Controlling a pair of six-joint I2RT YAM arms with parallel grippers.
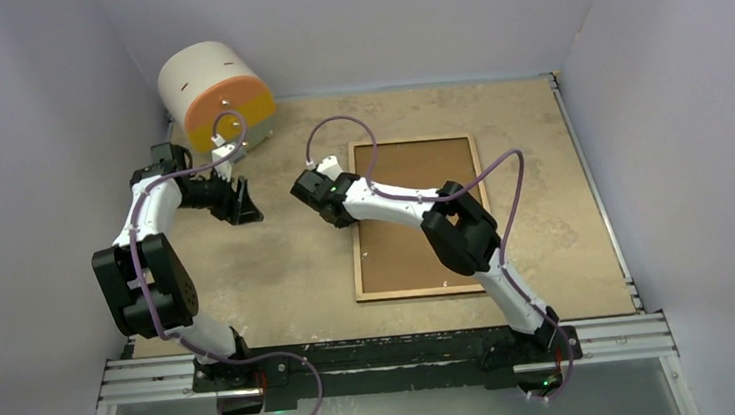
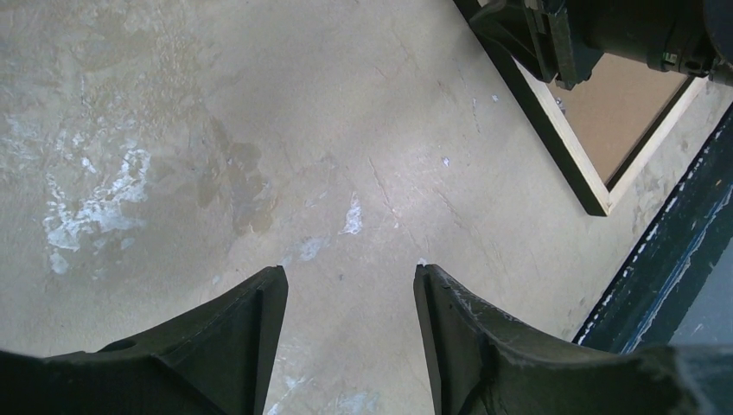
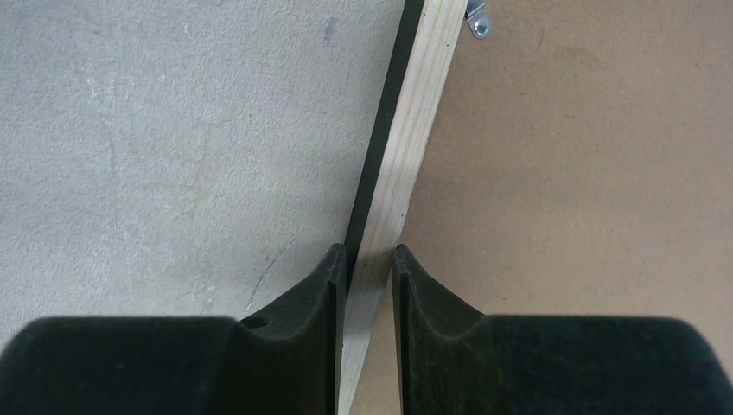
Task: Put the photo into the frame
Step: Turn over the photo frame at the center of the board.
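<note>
- Two jaws of your right gripper point(image 3: 370, 259) pinch the frame point(image 3: 417, 121) by its left rim, likely to lift it.
- Frame lies back-up on the table point(image 1: 279, 275), backing panel point(image 3: 588, 216) inside; photo unseen.
- Your left gripper point(image 2: 350, 285) hangs spread, apart.

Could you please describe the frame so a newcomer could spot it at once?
On the sandy tabletop, look right of centre, beneath the right arm. The frame lies flat there, a pale wood rim around a brown panel. It is the only flat rectangle; the white and orange drum sits far left.
</note>
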